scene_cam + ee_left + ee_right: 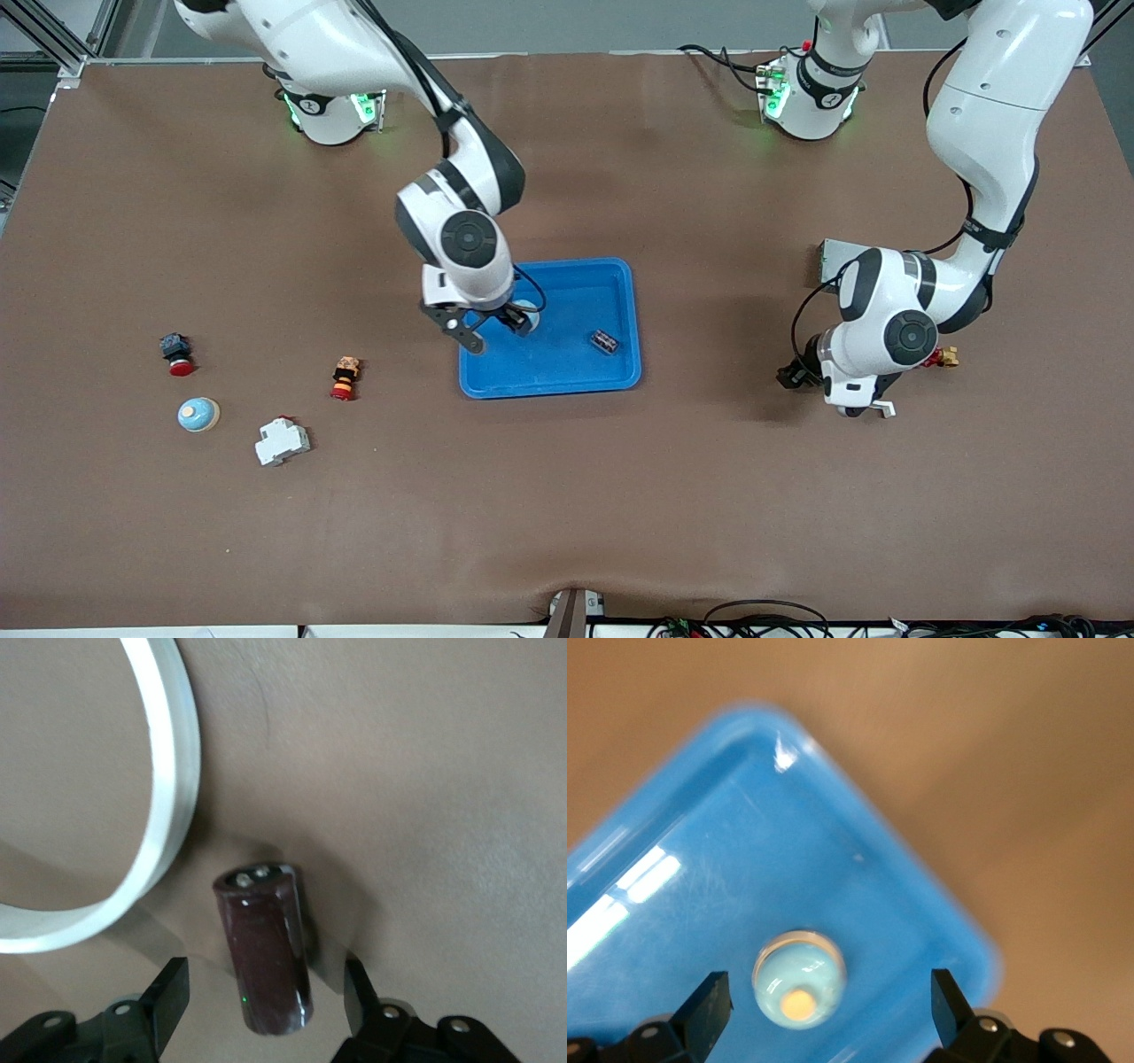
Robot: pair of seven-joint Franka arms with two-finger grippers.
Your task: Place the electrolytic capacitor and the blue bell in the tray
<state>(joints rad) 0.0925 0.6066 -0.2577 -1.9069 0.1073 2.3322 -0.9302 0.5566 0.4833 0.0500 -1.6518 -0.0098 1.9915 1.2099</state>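
Note:
The blue tray lies mid-table. A light-blue bell with a tan button sits in the tray, near the corner toward the right arm's base. My right gripper hangs over it, open. In the right wrist view the bell lies on the tray floor between the wide-apart fingers of the right gripper, touching neither. My left gripper is low over the table toward the left arm's end. In the left wrist view a dark brown capacitor lies on the table between the open fingers of the left gripper, untouched.
A small dark part lies in the tray. A second blue bell, two red-button switches and a white breaker lie toward the right arm's end. A brass-and-red part lies by the left arm. A white curved band lies beside the capacitor.

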